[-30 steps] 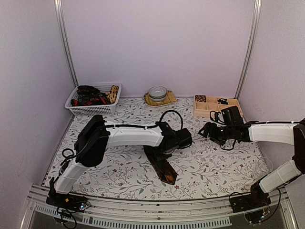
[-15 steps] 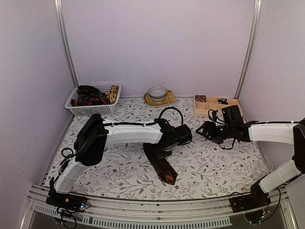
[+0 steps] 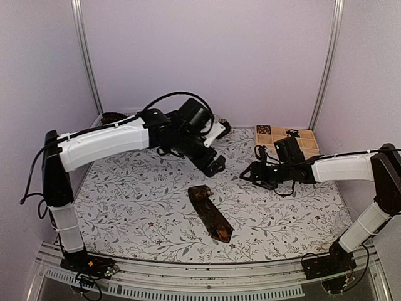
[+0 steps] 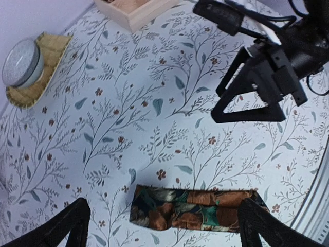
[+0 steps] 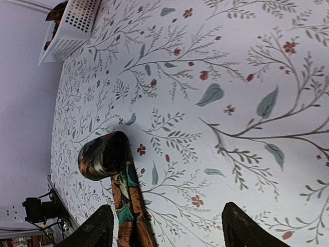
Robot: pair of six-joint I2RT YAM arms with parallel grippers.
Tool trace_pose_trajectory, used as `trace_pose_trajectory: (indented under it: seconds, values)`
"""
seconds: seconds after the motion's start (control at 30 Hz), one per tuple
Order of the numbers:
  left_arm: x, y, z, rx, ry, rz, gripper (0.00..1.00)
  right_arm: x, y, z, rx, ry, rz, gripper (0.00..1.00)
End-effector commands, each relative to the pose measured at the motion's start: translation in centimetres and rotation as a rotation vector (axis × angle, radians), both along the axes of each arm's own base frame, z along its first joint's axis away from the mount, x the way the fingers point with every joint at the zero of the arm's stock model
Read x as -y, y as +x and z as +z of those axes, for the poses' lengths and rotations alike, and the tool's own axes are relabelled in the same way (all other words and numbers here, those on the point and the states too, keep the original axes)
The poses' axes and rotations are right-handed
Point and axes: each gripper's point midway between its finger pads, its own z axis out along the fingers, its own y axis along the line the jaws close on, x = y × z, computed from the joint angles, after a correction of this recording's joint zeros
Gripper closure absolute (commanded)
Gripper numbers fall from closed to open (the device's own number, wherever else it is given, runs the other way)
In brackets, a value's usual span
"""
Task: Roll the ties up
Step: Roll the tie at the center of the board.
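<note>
One dark tie with a brown and green pattern (image 3: 211, 214) lies on the floral tablecloth, its far end rolled into a small coil (image 3: 199, 193). My left gripper (image 3: 213, 165) is open and empty, raised above and behind the coil. In the left wrist view (image 4: 162, 232) the tie (image 4: 190, 208) lies between the spread fingertips, well below them. My right gripper (image 3: 249, 173) is open and empty, low over the table to the right of the tie. In the right wrist view (image 5: 169, 229) the coil (image 5: 100, 154) sits just beyond the left finger.
A white basket (image 5: 72, 25) holding more dark ties (image 3: 113, 117) stands at the back left, mostly hidden by my left arm. A wooden compartment tray (image 3: 285, 138) stands at the back right. A bowl on a woven mat (image 4: 20, 62) is at the back middle.
My left arm has let go of the tie and swung up and back, away from the table. My right gripper has moved a little to the left, towards the tie.
</note>
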Motion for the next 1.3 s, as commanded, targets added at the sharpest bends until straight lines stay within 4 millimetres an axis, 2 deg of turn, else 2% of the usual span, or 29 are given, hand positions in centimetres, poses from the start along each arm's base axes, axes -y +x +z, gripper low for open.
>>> trace_pose_trajectory:
  seconds: [0.0,0.1,0.23,0.37,0.53,0.67,0.87,1.07,1.27]
  values:
    - [-5.3,1.5,-1.0,-0.244,-0.274,0.110,0.00,-5.4,-0.7,0.3,0.007,0.033,0.146,0.28]
    - [-7.5,1.2,-3.0,-0.333,-0.333,0.152,0.00,-7.9,-0.8,-0.2,0.008,0.028,0.190,0.29]
    - [-9.4,0.6,-6.0,-0.445,-0.422,0.199,0.02,-11.7,-0.9,-1.1,0.030,-0.002,0.287,0.29]
    - [-9.9,0.5,-7.5,-0.495,-0.486,0.217,0.09,-14.2,-0.7,-2.6,0.053,-0.071,0.374,0.26]
    - [-10.2,0.4,-9.2,-0.516,-0.504,0.239,0.12,-15.3,-0.2,-3.5,0.070,-0.131,0.426,0.23]
    - [-10.4,0.5,-10.8,-0.539,-0.497,0.255,0.26,-15.9,-0.5,-4.7,0.045,-0.156,0.462,0.23]
    - [-10.7,0.4,-12.1,-0.556,-0.481,0.271,0.35,-16.9,-1.3,-5.9,0.019,-0.154,0.504,0.24]
    - [-10.9,-0.2,-13.9,-0.596,-0.464,0.282,0.52,-17.7,-2.0,-5.7,0.022,-0.135,0.530,0.29]
    - [-11.6,-1.0,-15.8,-0.617,-0.421,0.307,0.62,-18.0,-2.5,-5.1,0.036,-0.120,0.543,0.33]
